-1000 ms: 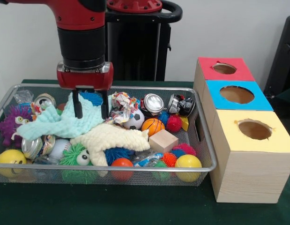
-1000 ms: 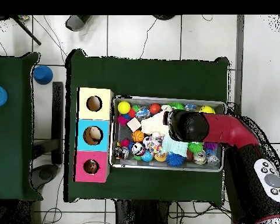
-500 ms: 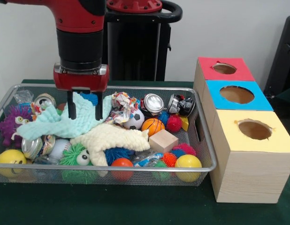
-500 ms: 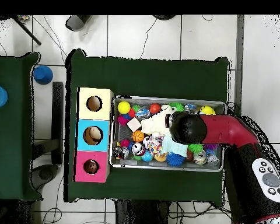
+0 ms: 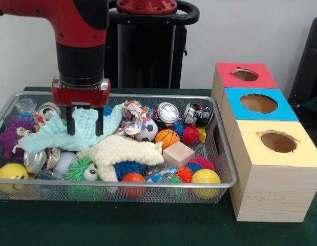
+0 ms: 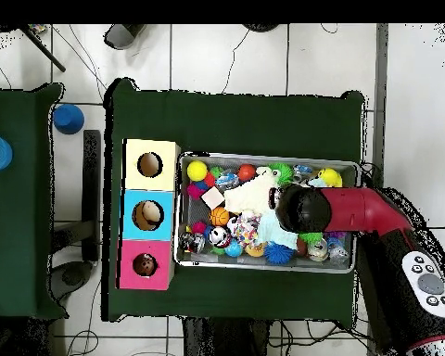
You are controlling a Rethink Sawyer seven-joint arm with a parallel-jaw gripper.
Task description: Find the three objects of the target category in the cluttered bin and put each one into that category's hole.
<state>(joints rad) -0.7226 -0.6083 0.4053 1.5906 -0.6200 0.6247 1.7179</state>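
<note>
A wire mesh bin (image 5: 148, 183) is packed with balls, cans, cloths and fuzzy toys. My gripper (image 5: 85, 124) hangs open over its left half, its two black fingers (image 5: 71, 125) straddling a fold of a mint green cloth (image 5: 50, 136). Just in front lies a cream cloth (image 5: 120, 148). To its right sit a wooden cube (image 5: 178, 154), a small basketball (image 5: 167, 137) and a soccer ball (image 5: 147, 132). In the overhead view the arm's wrist (image 6: 303, 209) covers the gripper above the bin (image 6: 263, 156).
Right of the bin stand three boxes with round holes on top: red (image 5: 245, 75), blue (image 5: 259, 103), yellow (image 5: 278, 142). Crushed cans (image 5: 167, 113) lie at the bin's back, a purple fuzzy toy (image 5: 12, 134) at its left end, a yellow ball (image 5: 205, 179) in front.
In the front view the gripper has slid left along the mint cloth, away from the crumpled wrapper, staying open and dropping slightly.
</note>
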